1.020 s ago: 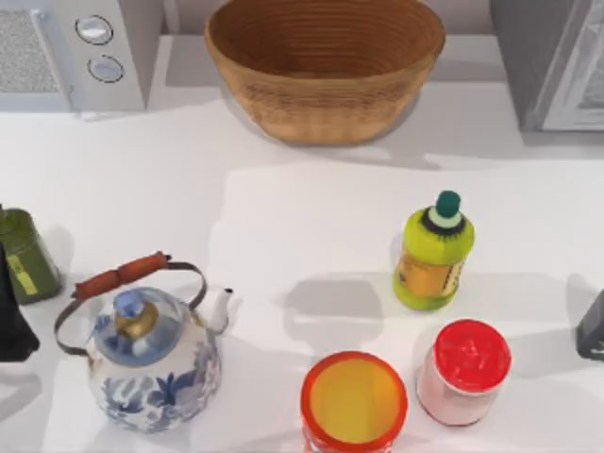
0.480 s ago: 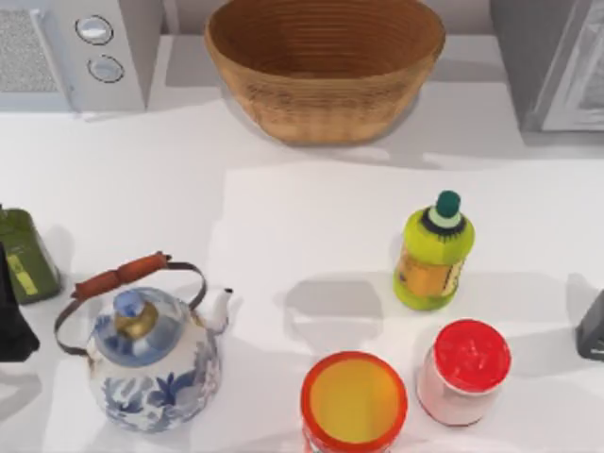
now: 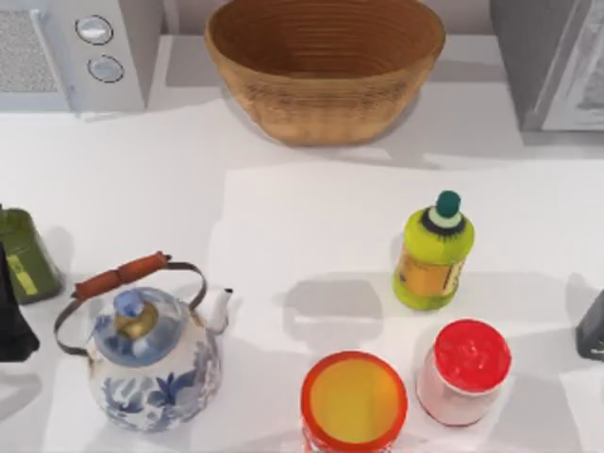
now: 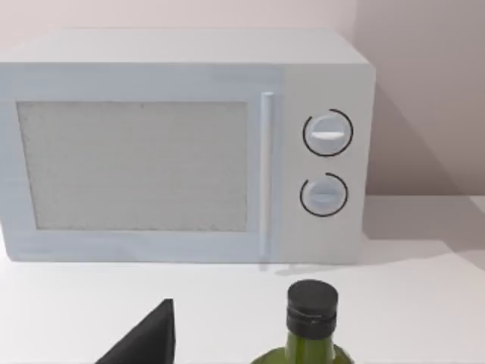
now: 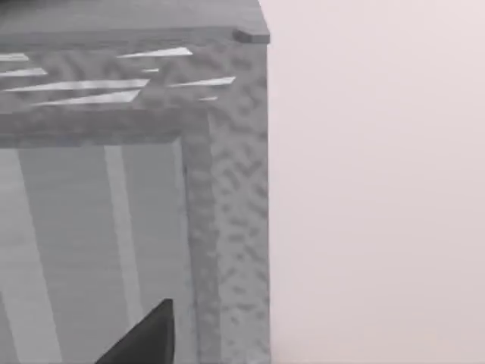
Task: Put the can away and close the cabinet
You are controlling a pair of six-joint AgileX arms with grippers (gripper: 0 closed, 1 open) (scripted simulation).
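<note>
- Locate the red-rimmed, yellow-topped can [image 3: 354, 401] at the near edge of the white desk [image 3: 283, 217], touching nothing; the grey cabinet [image 3: 552, 61] stands far right.
- Left end effector [image 3: 14, 316] and right end effector [image 3: 593, 328]: you cannot tell finger state.
- Risk: reaching in may topple the red-lidded jar [image 3: 464, 370] or green bottle [image 3: 432, 253] beside the can.

Our left gripper [image 3: 13, 316] sits low at the counter's far left edge, dark and parked. Over on the far right edge, our right gripper [image 3: 593, 327] just pokes in, likewise idle.
</note>
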